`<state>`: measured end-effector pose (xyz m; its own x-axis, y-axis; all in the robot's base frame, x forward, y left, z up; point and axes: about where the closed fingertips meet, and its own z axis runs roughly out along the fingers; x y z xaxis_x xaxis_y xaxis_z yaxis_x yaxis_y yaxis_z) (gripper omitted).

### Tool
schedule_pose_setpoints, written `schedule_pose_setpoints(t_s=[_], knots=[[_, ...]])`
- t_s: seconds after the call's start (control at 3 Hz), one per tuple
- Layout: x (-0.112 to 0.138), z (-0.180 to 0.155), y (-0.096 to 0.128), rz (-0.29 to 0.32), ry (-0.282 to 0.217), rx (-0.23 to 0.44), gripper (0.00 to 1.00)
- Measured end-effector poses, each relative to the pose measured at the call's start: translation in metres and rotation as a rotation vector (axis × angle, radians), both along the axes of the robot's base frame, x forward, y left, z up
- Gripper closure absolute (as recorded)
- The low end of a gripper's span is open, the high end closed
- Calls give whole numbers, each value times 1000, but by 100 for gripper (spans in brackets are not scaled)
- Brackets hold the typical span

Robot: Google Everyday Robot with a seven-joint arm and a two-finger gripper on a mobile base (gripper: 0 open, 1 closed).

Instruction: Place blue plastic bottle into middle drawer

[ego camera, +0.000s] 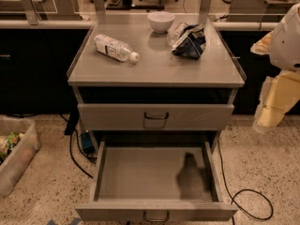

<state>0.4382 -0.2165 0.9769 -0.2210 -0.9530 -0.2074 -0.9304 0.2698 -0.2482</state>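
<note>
The blue plastic bottle [115, 48] lies on its side on the left of the grey cabinet top [154, 69], its white cap pointing to the front right. The middle drawer [140, 172] is pulled out below, a shallow grey tray with nothing in it but a dark shadow on its right side. My arm and gripper [273, 108] show at the right edge of the view, beside the cabinet's right side, well away from the bottle and holding nothing that I can see.
A white bowl [161, 21] and a dark blue and white snack bag [190, 41] sit at the back right of the top. A shut drawer [156, 116] is above the open one. A plastic bin [14, 153] and cables [243, 200] lie on the floor.
</note>
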Motion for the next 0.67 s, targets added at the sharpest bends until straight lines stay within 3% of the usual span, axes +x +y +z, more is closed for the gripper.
schedule_pose_setpoints(t_s=[0.33,0.67], knots=[[0,0,0,0,-1,0,0],[25,6,24,60,-49,26,0]])
